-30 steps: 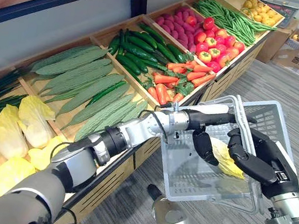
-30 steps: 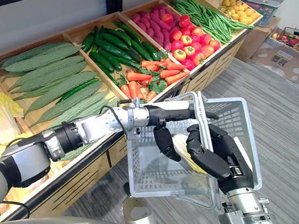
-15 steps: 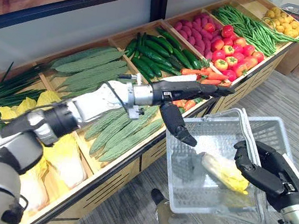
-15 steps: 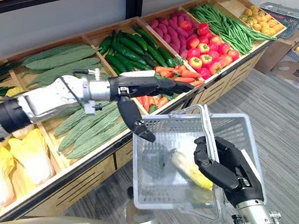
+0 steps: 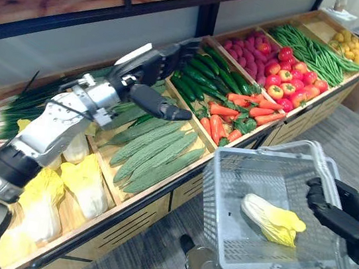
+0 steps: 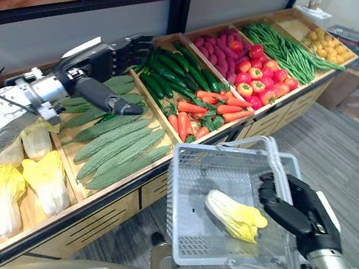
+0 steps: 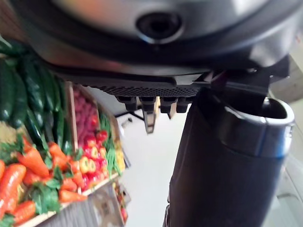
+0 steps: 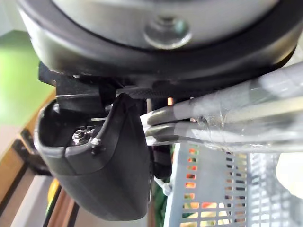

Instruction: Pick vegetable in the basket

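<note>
Basket: left eye view first, and a clear mesh basket [image 5: 227, 175] hangs out in front of the vegetable stall.
Cabbage: it's in! A pale napa cabbage [image 5: 272, 220] lies on its side on the basket's floor.
Right hand: the right hand [image 5: 345, 215] is at the basket's right edge, dark fingers curled round it in a firm grip.
Left hand: the left hand [image 5: 150, 70] is well apart from the basket, up to its left over the stall. Its fingers are straight and its thumb is out, with nothing in it.
Gourds: over to the right eye view, where bumpy green gourds [image 6: 120, 150] fill the bin just left of the basket.
Carrots: carrots [image 6: 200, 107] sit in the bin beyond the basket's far rim.
Open hand: left wrist view, the hand spread wide, with only air between thumb and fingertips.
Handles: right wrist view, the basket's taped wire handles [image 8: 227, 120] run across the palm. The thumb is closed in beside them, and the basket's mesh wall shows past it.
</note>
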### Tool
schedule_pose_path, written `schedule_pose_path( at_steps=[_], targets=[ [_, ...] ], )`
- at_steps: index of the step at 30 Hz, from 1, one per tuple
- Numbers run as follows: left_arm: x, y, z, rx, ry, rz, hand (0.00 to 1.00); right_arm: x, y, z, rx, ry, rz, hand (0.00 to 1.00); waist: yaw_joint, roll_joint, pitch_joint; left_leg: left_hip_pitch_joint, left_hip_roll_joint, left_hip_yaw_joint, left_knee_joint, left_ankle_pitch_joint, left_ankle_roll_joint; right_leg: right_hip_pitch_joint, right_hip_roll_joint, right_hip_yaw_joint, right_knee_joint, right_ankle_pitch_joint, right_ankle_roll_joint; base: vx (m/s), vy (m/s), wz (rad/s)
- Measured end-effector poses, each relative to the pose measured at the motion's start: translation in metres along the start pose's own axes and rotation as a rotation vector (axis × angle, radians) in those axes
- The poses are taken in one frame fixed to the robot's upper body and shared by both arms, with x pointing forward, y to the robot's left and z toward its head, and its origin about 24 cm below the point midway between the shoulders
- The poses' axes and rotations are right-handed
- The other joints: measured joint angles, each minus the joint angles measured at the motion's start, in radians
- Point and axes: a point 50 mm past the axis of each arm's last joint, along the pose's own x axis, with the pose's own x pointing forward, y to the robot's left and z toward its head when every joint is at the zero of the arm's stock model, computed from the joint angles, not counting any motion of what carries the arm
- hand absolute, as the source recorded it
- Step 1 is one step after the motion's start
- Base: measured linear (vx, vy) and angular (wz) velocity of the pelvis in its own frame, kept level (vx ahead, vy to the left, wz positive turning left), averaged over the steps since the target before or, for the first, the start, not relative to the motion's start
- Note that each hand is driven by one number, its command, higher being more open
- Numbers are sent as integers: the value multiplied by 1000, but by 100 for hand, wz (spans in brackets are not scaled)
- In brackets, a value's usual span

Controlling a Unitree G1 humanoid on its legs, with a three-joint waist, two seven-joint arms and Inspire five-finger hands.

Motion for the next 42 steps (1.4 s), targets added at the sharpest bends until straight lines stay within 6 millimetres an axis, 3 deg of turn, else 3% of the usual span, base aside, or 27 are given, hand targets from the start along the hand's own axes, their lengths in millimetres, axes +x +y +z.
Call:
schedule_pose_path(
  at_steps=[6,12,15,18,22,27,33,35,36,38,42],
  targets=[
    [-32,15,-13,-66,30,152,100,-7,-9,-26,96,46,-116,0,23,-35,-23,-2,-11,-43,-35,26,0,18,-22,-42,-20,4,-6,33,-6,22],
    [-70,36,-18,-162,-69,450,100,-23,-30,-56,227,71,-331,0,50,-56,-43,-9,-37,-92,-97,63,0,35,-45,-92,-56,4,-13,33,0,27],
    [-105,47,-23,-197,-131,674,100,-32,-40,-72,345,49,-487,0,57,-62,-49,-20,-40,-118,-113,74,-1,37,-50,-119,-68,7,-19,54,-5,25],
    [-140,44,-41,-277,-166,926,100,-41,-43,-91,490,29,-622,0,71,-66,-55,-22,-44,-144,-132,83,-2,53,-63,-145,-88,8,-21,46,26,25],
    [-189,26,-66,-368,-117,1229,100,-50,-32,-122,641,78,-749,0,91,-77,-78,-38,-51,-189,-150,96,-1,65,-75,-186,-110,8,-24,40,-1,30],
    [-226,7,-88,-417,-16,1433,100,-52,-19,-157,797,168,-874,0,129,-79,-80,-58,-75,-251,-173,112,7,79,-98,-242,-128,4,-29,13,5,37],
    [-296,-27,-121,-469,171,1836,100,-45,-7,-176,917,221,-957,0,159,-59,-69,-70,-85,-284,-177,117,13,90,-111,-280,-140,1,-32,13,6,20],
    [-337,-55,-134,-489,301,2063,100,-44,-5,-179,963,218,-986,0,165,-62,-66,-67,-91,-303,-190,124,16,99,-116,-297,-141,-4,-36,17,-5,22],
    [-341,-59,-136,-495,317,2089,100,-44,-5,-179,967,215,-987,0,165,-62,-66,-67,-92,-304,-190,124,16,101,-116,-299,-141,-5,-35,14,-1,17],
    [-369,-92,-147,-554,419,2271,100,-47,-5,-180,1011,178,-1025,0,181,-68,-63,-66,-94,-314,-194,126,18,106,-121,-313,-141,-9,-33,3,1,13],
    [-403,-151,-155,-659,586,2494,100,-49,2,-187,1094,143,-1093,0,188,-87,-48,-38,-105,-321,-231,139,20,123,-129,-327,-140,-20,-33,-1,0,12]
  ],
)
